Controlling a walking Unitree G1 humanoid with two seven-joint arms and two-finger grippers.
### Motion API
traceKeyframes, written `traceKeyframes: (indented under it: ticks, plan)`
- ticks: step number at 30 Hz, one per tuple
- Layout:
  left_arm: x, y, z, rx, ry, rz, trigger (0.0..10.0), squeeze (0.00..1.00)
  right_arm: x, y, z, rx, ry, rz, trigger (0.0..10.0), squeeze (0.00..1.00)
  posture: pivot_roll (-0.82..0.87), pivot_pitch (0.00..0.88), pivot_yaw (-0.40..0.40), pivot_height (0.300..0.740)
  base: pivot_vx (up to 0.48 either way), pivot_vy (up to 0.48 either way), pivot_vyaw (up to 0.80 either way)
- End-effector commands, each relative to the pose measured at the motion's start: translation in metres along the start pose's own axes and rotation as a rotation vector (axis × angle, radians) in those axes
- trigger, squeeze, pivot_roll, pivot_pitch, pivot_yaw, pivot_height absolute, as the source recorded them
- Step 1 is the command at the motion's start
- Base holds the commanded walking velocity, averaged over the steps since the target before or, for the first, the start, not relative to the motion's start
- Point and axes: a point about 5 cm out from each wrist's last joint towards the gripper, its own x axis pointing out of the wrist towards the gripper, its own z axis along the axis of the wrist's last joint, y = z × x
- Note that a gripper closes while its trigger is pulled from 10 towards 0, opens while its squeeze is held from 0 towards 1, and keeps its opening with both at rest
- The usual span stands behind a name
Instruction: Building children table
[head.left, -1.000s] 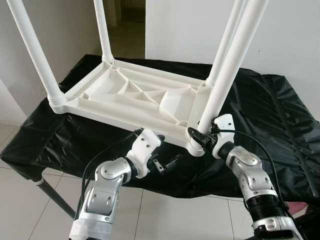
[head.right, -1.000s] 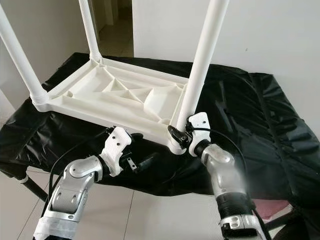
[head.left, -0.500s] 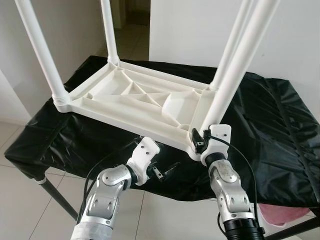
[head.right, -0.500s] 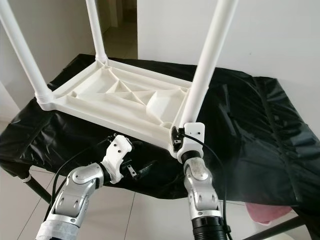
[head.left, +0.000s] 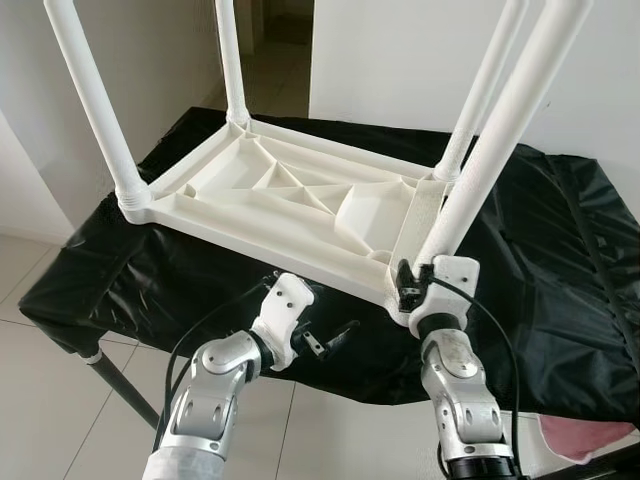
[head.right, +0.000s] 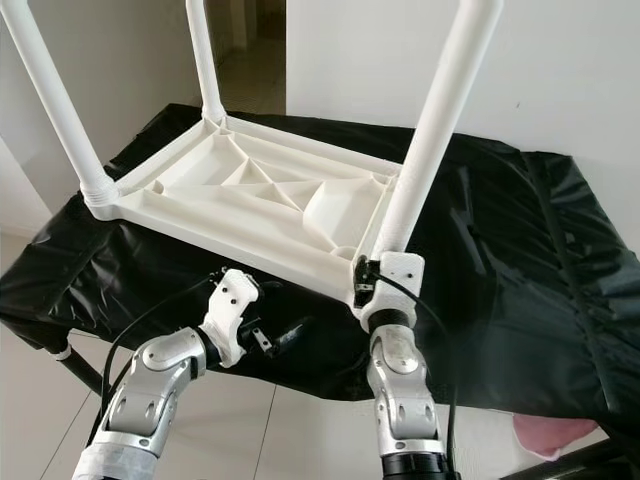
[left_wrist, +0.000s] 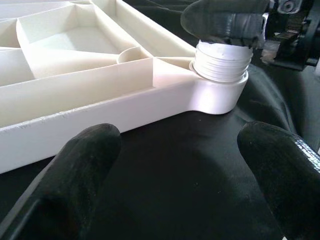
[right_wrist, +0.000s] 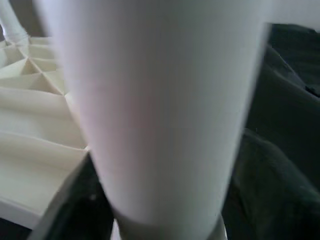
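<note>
The upturned white tabletop (head.left: 290, 200) lies on the black cover (head.left: 540, 260) at frame centre, and the step in hand looks like seating its last leg (head.left: 500, 140): the right gripper (head.left: 408, 285) is clamped round that leg's base at the lower-right corner socket (left_wrist: 217, 92). The left gripper (head.left: 328, 340) hovers spread and empty just below the near edge. Next calls for twisting the leg fully home; several of its threads still show above the socket, and all leg tops are cut off.

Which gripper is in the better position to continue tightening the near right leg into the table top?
The right gripper: it is closed on the near right leg at its base. The left gripper hangs open before the table top.
</note>
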Motion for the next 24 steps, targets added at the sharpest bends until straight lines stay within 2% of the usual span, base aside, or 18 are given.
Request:
traceKeyframes:
  ticks: [1, 3, 5, 6, 7, 8, 11, 17, 19, 24]
  plan:
    - [0.002, 0.005, 0.005, 0.006, -0.023, 0.140, 10.0, 0.00, -0.003, -0.002, 0.002, 0.037, -0.015, 0.005, 10.0, 1.00, -0.03, 0.078, 0.004, 0.740, 0.000, 0.000, 0.00]
    - [0.000, 0.003, 0.008, 0.015, -0.029, 0.128, 10.0, 0.00, -0.003, -0.002, 0.007, 0.018, -0.038, 0.068, 10.0, 1.00, -0.03, 0.077, 0.002, 0.740, 0.000, 0.000, 0.00]
    - [0.000, 0.003, 0.008, 0.015, -0.029, 0.128, 10.0, 0.00, -0.003, -0.002, 0.007, 0.018, -0.038, 0.068, 10.0, 1.00, -0.03, 0.077, 0.002, 0.740, 0.000, 0.000, 0.00]
    - [0.000, 0.003, 0.009, 0.023, -0.031, 0.121, 10.0, 0.00, -0.002, 0.000, 0.007, 0.006, -0.030, 0.161, 10.0, 1.00, -0.03, 0.080, -0.002, 0.740, 0.000, 0.000, 0.00]
    - [0.000, 0.003, 0.009, 0.023, -0.031, 0.121, 10.0, 0.00, -0.002, 0.000, 0.007, 0.006, -0.030, 0.161, 10.0, 1.00, -0.03, 0.080, -0.002, 0.740, 0.000, 0.000, 0.00]
    - [-0.002, 0.003, 0.009, 0.031, -0.032, 0.113, 10.0, 0.00, -0.001, -0.002, 0.008, 0.008, -0.027, 0.215, 10.0, 0.00, -0.03, 0.079, -0.006, 0.740, 0.000, 0.000, 0.00]
    - [-0.005, 0.006, 0.009, 0.029, -0.038, 0.121, 10.0, 0.00, 0.005, -0.008, 0.007, -0.017, 0.010, 0.354, 10.0, 0.00, -0.03, 0.080, -0.012, 0.740, 0.000, 0.000, 0.00]
    - [-0.007, 0.010, 0.010, 0.023, -0.040, 0.143, 10.0, 0.00, 0.012, -0.016, 0.006, -0.060, 0.021, 0.452, 10.0, 0.00, -0.02, 0.087, -0.015, 0.740, 0.000, 0.000, 0.00]
    - [-0.009, 0.009, 0.012, 0.036, -0.033, 0.137, 10.0, 0.00, 0.016, -0.019, 0.006, -0.105, 0.032, 0.552, 10.0, 0.00, -0.02, 0.091, -0.012, 0.740, 0.000, 0.000, 0.00]
    - [-0.007, 0.007, 0.013, 0.037, -0.028, 0.107, 10.0, 0.00, 0.024, -0.019, 0.004, -0.174, 0.053, 0.665, 10.0, 0.00, -0.04, 0.095, 0.017, 0.740, 0.000, 0.000, 0.00]
